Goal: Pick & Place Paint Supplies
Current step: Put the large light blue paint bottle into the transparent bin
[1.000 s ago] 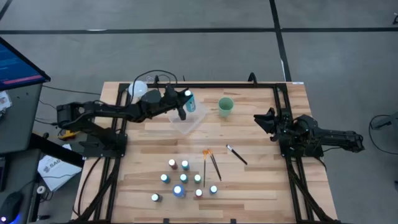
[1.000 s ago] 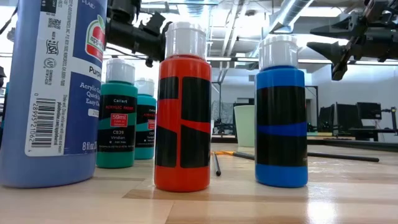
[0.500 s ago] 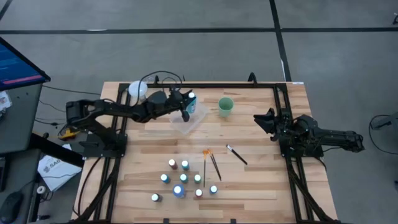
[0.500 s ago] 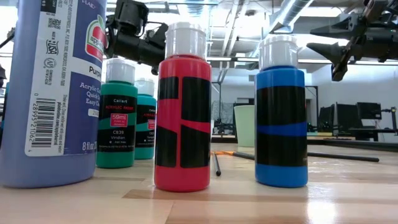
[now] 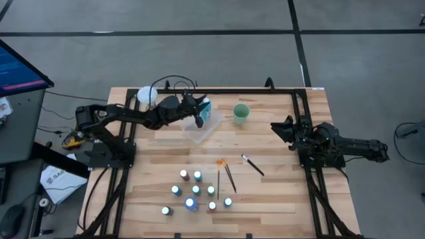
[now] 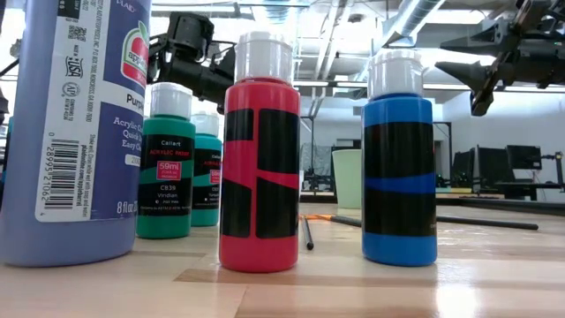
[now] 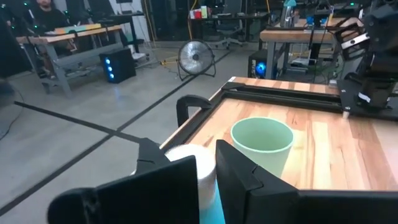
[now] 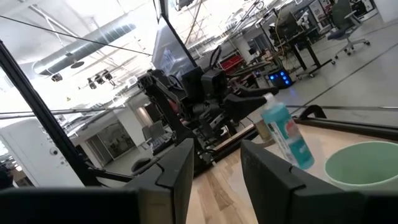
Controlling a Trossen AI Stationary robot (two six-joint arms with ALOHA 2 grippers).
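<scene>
From my station, nearest the table's front edge: a cluster of small white-capped paint bottles (image 5: 192, 192) with one taller blue bottle (image 5: 190, 204) among them, well short of the green cup (image 5: 241, 113), and just beyond them three thin brushes (image 5: 228, 176), two orange-tipped. Farther back, just beside the cup, I see the left gripper (image 5: 198, 117) over the clear tray (image 5: 201, 127), fingers pinching a teal-blue white-capped bottle (image 5: 203, 107), held tilted and lifted. The right gripper (image 5: 277, 127) waits off the cup's other side, above the table; its fingers stand apart around nothing.
</scene>
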